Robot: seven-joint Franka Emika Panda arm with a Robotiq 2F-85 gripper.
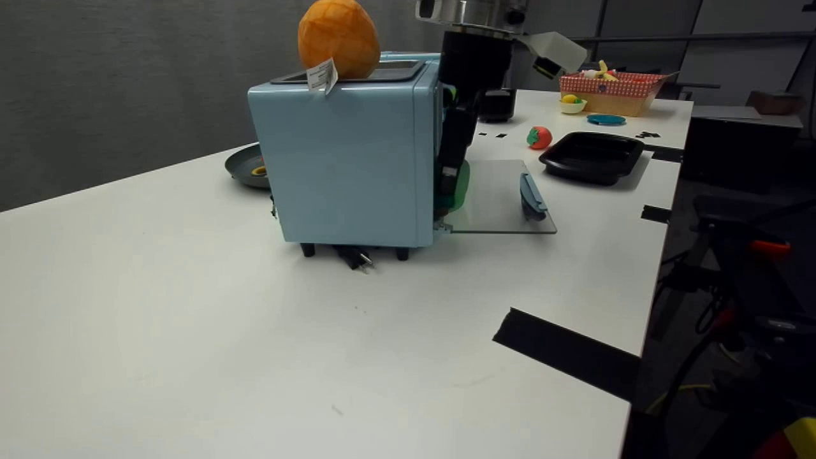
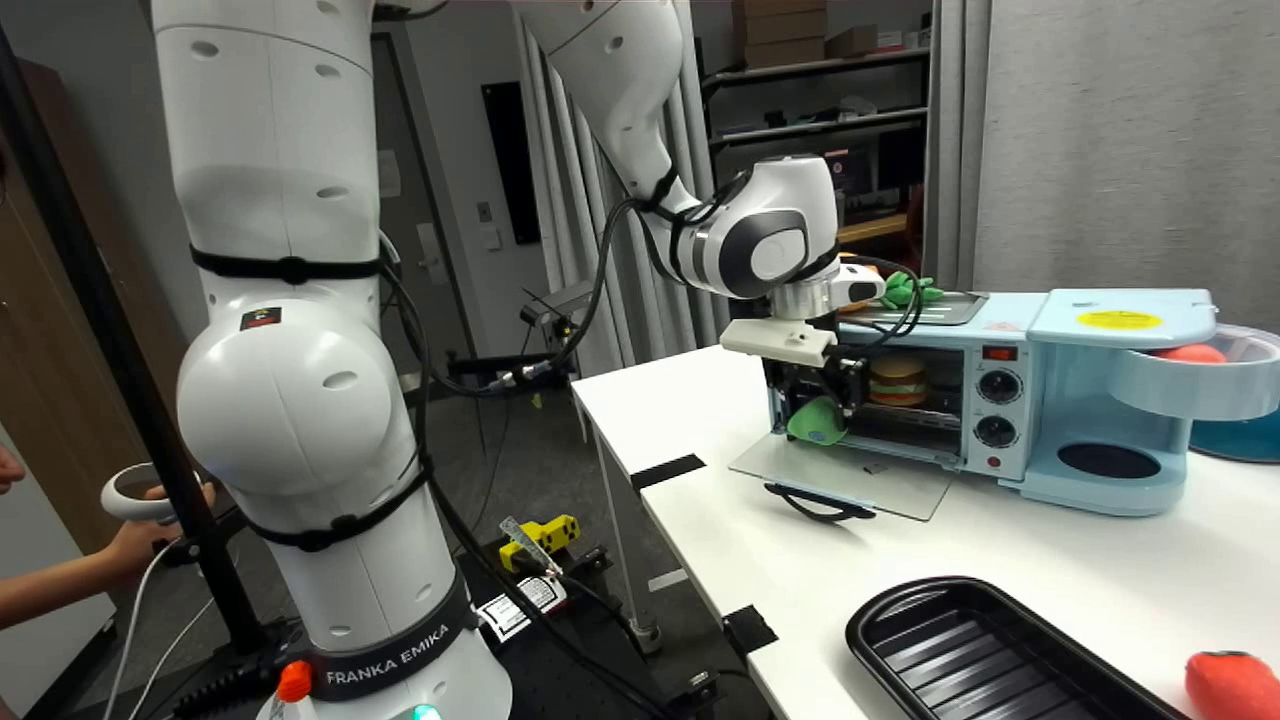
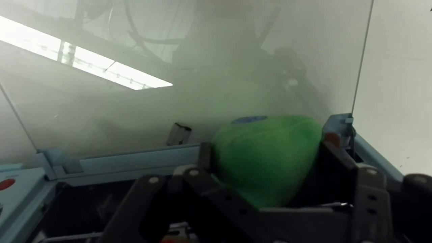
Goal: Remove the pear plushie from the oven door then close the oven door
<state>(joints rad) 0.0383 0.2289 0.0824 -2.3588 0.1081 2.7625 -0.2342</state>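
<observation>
The oven door [image 2: 900, 488] lies folded down and open in front of the light-blue toy oven [image 1: 338, 159], its dark handle [image 2: 820, 503] at the outer edge. The door also shows in the wrist view [image 3: 135, 111]. The bright green pear plushie [image 2: 818, 422] is at the hinge side of the door, by the oven opening. My gripper [image 3: 268, 153] points down there, with a fingertip on each side of the pear plushie [image 3: 266, 145]; it is still wide open, closing on it. Its stem is hidden. In an exterior view the pear [image 1: 460, 191] is partly behind the gripper [image 1: 449, 188].
An orange plush [image 1: 341, 38] sits on the oven top. A toy burger [image 2: 897, 380] is inside the oven. A black pan [image 2: 985, 650] and a red toy [image 2: 1235, 685] lie on the table. A small brownish-red thing [image 3: 332, 138] shows by the right fingertip.
</observation>
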